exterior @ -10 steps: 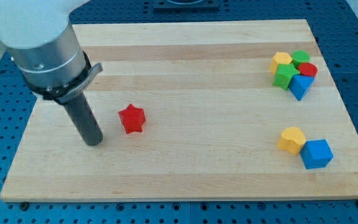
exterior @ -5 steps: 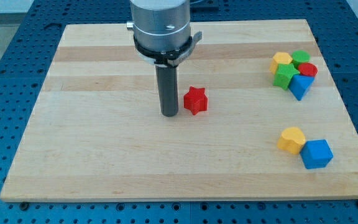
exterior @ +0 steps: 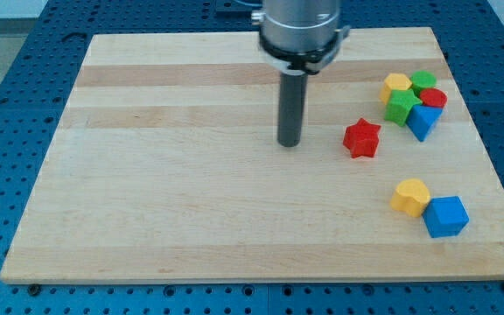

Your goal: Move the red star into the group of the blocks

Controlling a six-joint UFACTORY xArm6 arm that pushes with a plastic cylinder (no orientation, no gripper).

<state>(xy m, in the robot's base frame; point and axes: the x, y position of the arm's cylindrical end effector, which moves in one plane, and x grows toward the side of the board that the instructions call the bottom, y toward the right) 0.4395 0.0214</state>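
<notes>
The red star (exterior: 361, 138) lies on the wooden board, right of centre. My tip (exterior: 289, 143) stands to the star's left, apart from it by a clear gap. The group of blocks sits at the view's upper right: a yellow block (exterior: 396, 86), a green block (exterior: 423, 80), a red block (exterior: 434, 98), a green star-like block (exterior: 401, 106) and a blue block (exterior: 423, 121). The red star is a short way below and left of this group, not touching it.
A yellow block (exterior: 409, 196) and a blue cube (exterior: 446, 216) sit together at the view's lower right. The board (exterior: 147, 175) rests on a blue perforated table.
The red star has slid to the right and slightly up, from left of centre toward the upper-right group. My rod moved right with it and now stands a gap behind it.
</notes>
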